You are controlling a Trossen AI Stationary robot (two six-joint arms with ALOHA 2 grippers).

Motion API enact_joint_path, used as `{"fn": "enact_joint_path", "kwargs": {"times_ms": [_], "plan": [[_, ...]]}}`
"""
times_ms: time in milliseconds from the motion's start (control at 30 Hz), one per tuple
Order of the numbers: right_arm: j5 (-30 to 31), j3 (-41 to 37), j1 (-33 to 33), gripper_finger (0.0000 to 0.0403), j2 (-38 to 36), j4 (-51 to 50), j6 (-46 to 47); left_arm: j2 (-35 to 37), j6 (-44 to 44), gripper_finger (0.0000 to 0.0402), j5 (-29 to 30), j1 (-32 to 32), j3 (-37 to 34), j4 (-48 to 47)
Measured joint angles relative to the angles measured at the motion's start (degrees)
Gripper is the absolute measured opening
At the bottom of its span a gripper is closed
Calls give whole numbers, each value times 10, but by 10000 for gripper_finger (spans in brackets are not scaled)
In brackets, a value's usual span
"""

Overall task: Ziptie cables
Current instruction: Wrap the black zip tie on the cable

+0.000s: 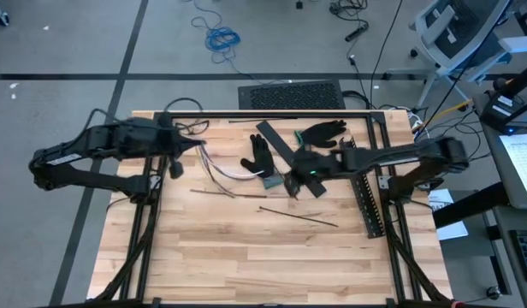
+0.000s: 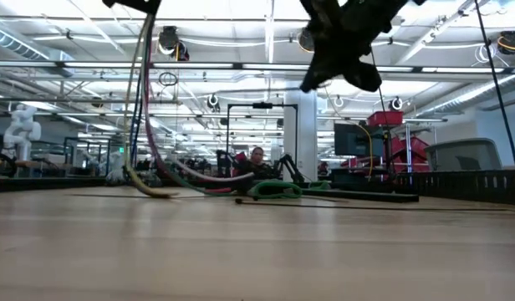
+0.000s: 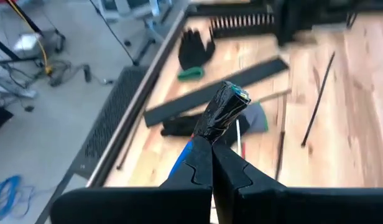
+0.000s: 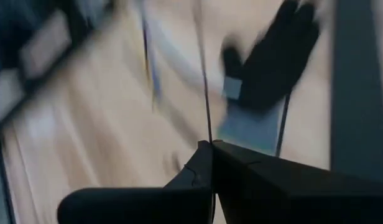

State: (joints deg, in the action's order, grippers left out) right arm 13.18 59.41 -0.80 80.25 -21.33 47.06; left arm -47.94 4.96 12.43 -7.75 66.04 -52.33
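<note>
Left end effector (image 3: pixel 211 163), fingers pressed together, pinches the taped end of the bundle of thin multicoloured cables (image 1: pixel 219 168), lifted off the wooden surface (image 1: pixel 246 257). Low view shows them hanging down, then curving along it. Farther off, right end effector (image 4: pixel 210 149), fingers together, pinches a thin black ziptie (image 4: pixel 204 74).

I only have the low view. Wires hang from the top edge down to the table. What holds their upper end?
Observer: The left tool, shut on the black-wrapped end of the cables.
Operator: And the dark shape at upper right?
Observer: That is the right tool, shut, hanging above a black glove that lies on the table.
Operator: Is anything in it?
Observer: A thin dark strand runs out from its tip. The view is too blurred to tell if it is gripped.
</note>
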Motion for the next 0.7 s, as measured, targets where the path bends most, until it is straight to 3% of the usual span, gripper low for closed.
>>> {"fn": "enact_joint_path", "kwargs": {"times_ms": [133, 233, 367, 600, 700], "plan": [[107, -83, 0, 0, -59, 189, 59, -27, 25, 0, -39, 0, 0, 7], [154, -139, 0, 0, -66, 356, 72, -54, 34, 0, -68, 0, 0, 15], [158, -187, 0, 0, -37, 587, 74, -115, 48, 0, -79, 0, 0, 54], [142, -196, -7, 0, 93, 817, 93, -235, 90, 0, -163, 1, -1, 212], [138, -196, -13, 0, 146, 907, 98, -270, 87, 0, -171, 0, 0, 221]]}}
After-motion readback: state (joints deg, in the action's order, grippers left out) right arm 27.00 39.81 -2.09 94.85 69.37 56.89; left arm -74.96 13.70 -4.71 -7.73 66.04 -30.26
